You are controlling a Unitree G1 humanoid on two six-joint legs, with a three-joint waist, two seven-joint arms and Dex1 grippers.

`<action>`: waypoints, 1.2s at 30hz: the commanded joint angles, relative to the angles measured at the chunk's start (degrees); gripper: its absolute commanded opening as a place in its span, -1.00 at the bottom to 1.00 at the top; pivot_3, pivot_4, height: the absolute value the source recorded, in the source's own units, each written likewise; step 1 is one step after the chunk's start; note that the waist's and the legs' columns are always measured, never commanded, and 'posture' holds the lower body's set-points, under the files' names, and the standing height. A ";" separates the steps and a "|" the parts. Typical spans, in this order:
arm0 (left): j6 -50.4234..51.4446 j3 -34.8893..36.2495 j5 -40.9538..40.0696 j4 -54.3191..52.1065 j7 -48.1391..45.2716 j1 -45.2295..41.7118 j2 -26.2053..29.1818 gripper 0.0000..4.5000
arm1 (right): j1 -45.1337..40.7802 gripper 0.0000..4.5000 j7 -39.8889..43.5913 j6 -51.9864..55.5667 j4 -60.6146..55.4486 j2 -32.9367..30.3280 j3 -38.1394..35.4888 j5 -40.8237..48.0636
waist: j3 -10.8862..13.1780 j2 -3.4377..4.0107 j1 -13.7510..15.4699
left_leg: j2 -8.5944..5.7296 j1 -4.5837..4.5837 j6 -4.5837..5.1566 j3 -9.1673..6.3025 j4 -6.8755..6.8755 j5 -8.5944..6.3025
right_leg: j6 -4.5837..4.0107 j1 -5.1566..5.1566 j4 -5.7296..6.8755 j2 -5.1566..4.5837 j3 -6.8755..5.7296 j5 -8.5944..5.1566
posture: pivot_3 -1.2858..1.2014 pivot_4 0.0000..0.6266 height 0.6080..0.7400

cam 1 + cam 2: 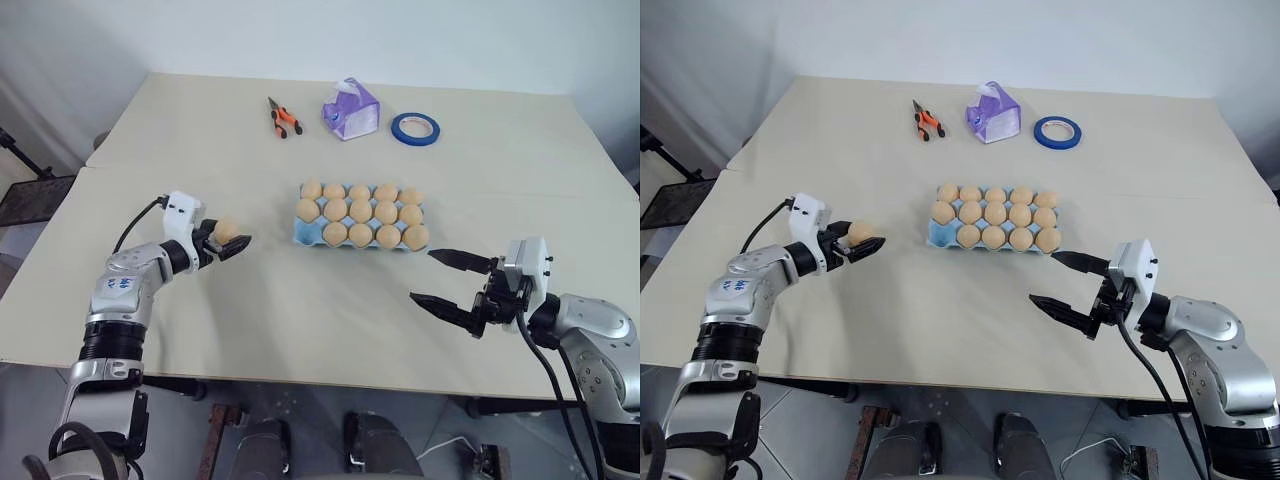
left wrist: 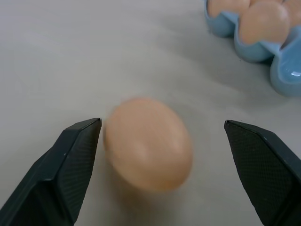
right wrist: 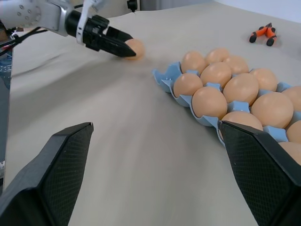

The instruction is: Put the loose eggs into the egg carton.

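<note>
One loose egg (image 1: 227,230), pale tan-orange, lies on the table to the left of the egg carton (image 1: 304,235). My left gripper (image 1: 232,242) is open, with one finger on each side of this egg (image 2: 148,143). The egg sits close to one finger, and a clear gap separates it from the other finger (image 2: 263,165). The light blue carton holds several eggs, and its near-left cup (image 2: 289,77) is bare. My right gripper (image 1: 422,276) hangs open and empty over the table, near the carton's right front corner.
At the far side of the table lie orange-handled pliers (image 1: 284,118), a purple tissue pack (image 1: 350,108) and a blue tape roll (image 1: 415,128). The table's front edge (image 1: 300,375) is crossed by both arms.
</note>
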 commanded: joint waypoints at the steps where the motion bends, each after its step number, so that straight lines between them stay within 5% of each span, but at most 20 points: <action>1: -3.97 -1.61 3.82 6.38 0.37 -2.93 0.15 0.80 | 0.89 1.00 -0.89 0.40 -2.94 -0.84 -1.76 0.66 | 0.00 0.00 0.06 | 0.00 0.00 0.01 0.00 0.01 0.00 | 0.00 0.01 0.00 -0.02 -0.05 0.00 | 0.03 -0.52 1.00; 9: -7.26 -2.19 4.51 8.05 -2.06 -5.56 -1.06 -0.19 | 2.47 1.00 -2.30 0.84 -4.63 -0.69 -2.21 0.91 | 0.00 0.00 0.09 | -0.03 0.02 0.07 -0.02 0.13 0.01 | 0.00 0.09 0.06 -0.11 -0.08 0.00 | 0.03 -0.52 1.00; 17: -6.59 -5.09 1.39 3.56 -12.29 -12.36 -7.62 -0.24 | 3.18 1.00 -3.70 0.70 -5.36 -0.30 -2.20 0.65 | 0.01 -0.02 1.30 | -0.04 -0.11 0.06 -0.07 0.23 0.00 | 0.01 0.07 0.01 -0.10 -0.22 0.01 | 0.03 -0.52 1.00; 28: -11.80 -8.56 5.29 16.72 -16.48 -20.41 -13.21 -0.24 | 7.88 1.00 -6.19 -0.23 -8.69 0.28 -4.15 0.92 | 0.01 -0.02 1.18 | -0.03 -0.07 0.10 0.05 0.34 0.00 | 0.01 0.07 0.11 -0.03 -0.50 0.01 | 0.03 -0.52 1.00; 36: -12.78 -7.94 6.28 18.94 -16.93 -21.54 -13.97 0.91 | 9.43 1.00 -6.84 -0.58 -9.59 0.52 -4.61 0.98 | 0.01 -0.03 1.28 | -0.03 -0.08 0.11 0.01 0.37 0.00 | 0.01 0.07 0.15 -0.04 -0.49 0.01 | 0.03 -0.52 1.00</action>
